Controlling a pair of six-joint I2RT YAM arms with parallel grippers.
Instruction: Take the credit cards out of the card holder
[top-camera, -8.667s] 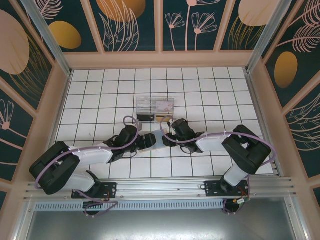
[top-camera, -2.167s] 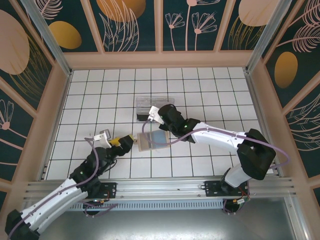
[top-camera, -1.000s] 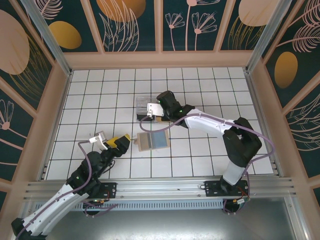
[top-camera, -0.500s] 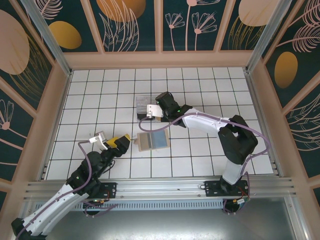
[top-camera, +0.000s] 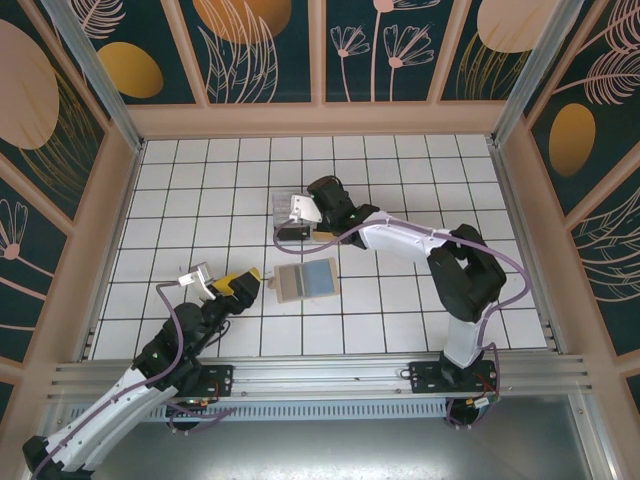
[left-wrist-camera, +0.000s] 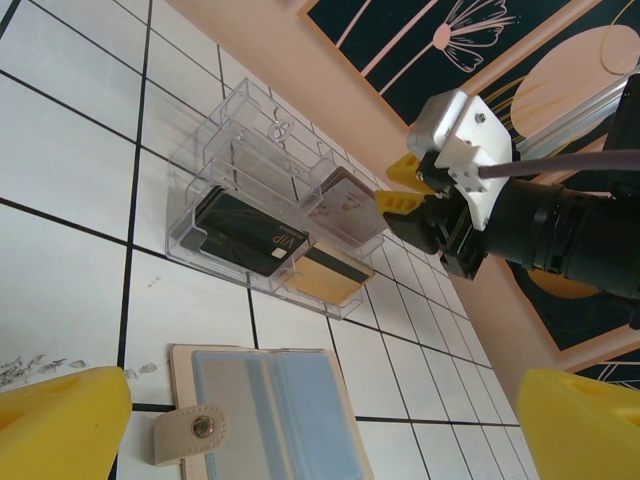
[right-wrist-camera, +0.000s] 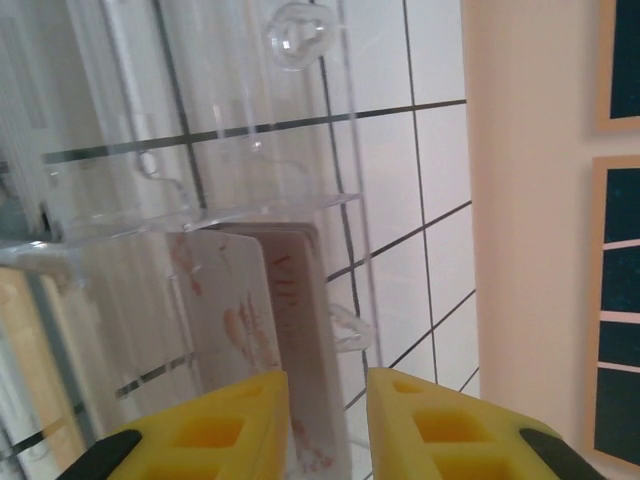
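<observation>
Overhead view of a white tiled table. At the lower left, your left gripper (top-camera: 243, 279) hovers with its yellow fingers spread wide and nothing between them. Just to its right the card holder (top-camera: 307, 281) lies open and flat, long side running left to right and its snap tab pointing at that gripper, so the left arm is the nearer one. Beyond the holder, toward the back wall, stands a clear box (left-wrist-camera: 230, 150) holding a black card (left-wrist-camera: 245, 232) and a gold card (left-wrist-camera: 325, 277). Your right gripper (left-wrist-camera: 400, 188) reaches over the box from the right, fingers drawn close and empty, above a pale, pink-marked credit card (left-wrist-camera: 345, 205) that lies in a compartment. The right wrist view shows that card beyond the fingers, with nothing between them. The left wrist view adds the holder's blue-grey pockets, but you cannot tell whether any cards remain inside.
</observation>
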